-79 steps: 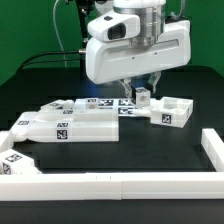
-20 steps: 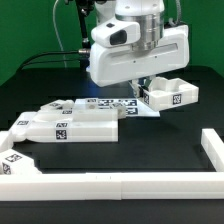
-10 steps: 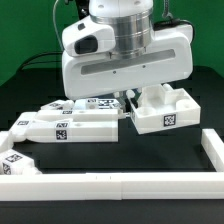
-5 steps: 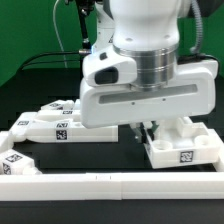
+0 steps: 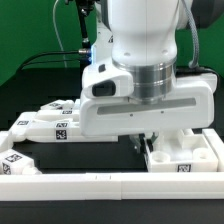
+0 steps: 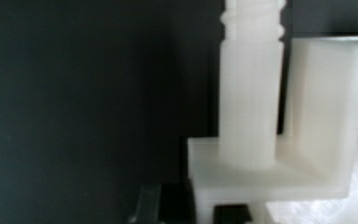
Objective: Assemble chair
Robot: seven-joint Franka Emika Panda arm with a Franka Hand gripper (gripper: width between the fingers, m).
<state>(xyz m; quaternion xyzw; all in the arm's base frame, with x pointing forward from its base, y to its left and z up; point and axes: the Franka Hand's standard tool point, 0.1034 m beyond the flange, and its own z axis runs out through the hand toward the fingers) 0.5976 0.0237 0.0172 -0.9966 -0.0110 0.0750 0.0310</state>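
The white arm [image 5: 150,70] filled the middle of the exterior view, above the black table [image 5: 40,85]. The plain white rail [image 5: 100,183] ran along the lower edge. At middle left lay the chair's flat slabs [image 5: 60,122], white and blocky, printed with square black-and-white tags [image 5: 63,128]. At lower right, just behind the rail, was the walled chair part [image 5: 192,148], open-topped, its front tag [image 5: 183,168] facing forward. The claw [image 5: 149,143] pinched its wall. A small tagged block [image 5: 14,162] lay at lower left.
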